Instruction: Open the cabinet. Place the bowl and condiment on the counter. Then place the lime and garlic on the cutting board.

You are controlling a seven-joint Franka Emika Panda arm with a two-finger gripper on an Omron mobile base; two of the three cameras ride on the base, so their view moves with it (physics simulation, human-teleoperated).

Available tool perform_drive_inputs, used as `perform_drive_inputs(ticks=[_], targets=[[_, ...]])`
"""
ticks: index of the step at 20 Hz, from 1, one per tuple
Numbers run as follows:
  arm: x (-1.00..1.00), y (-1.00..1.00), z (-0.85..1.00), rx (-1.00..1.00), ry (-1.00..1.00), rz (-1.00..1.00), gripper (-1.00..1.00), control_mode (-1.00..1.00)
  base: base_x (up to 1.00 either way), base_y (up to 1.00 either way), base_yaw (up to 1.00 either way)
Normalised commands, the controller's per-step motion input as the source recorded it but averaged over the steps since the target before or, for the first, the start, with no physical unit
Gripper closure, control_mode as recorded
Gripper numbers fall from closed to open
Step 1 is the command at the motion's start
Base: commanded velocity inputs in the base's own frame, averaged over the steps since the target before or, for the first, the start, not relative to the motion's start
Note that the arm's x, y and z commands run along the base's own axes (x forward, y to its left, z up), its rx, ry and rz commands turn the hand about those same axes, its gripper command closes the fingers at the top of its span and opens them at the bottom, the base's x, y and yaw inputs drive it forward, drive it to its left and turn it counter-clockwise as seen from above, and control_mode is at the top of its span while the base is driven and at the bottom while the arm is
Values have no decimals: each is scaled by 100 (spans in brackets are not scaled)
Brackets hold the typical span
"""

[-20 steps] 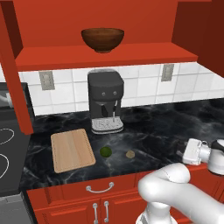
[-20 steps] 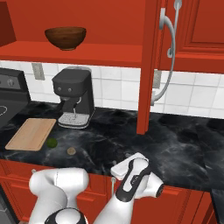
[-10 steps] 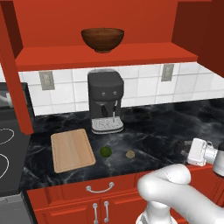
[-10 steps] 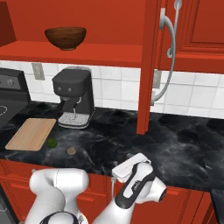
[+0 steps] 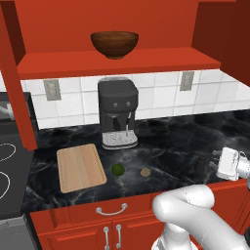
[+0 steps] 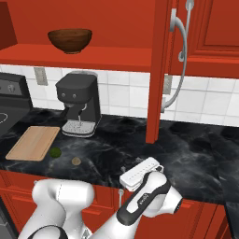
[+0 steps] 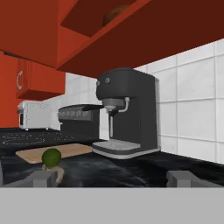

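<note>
Arm low at the front edge of the counter (image 5: pixel 185 141), right side.
The gripper (image 7: pixel 112 178) is level, fingers spread wide and holding nothing. The bowl (image 5: pixel 114 44) stands on the open cabinet (image 5: pixel 117 63) shelf; lime (image 5: pixel 117 169) and garlic (image 5: pixel 145 172) lie beside the cutting board (image 5: pixel 80 167).
</note>
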Motion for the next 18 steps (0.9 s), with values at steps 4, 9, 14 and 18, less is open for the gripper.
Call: perform_drive_inputs(ticks=[4,9,14,18], targets=[[-25,0,50,0,0,0,-100,-100,0,0,0],[-18,13,37,-2,0,0,-100,-100,0,0,0],[-5,33,27,-12,0,-4,-100,-100,0,0,0],[-3,40,33,-17,0,-3,-100,-100,0,0,0]])
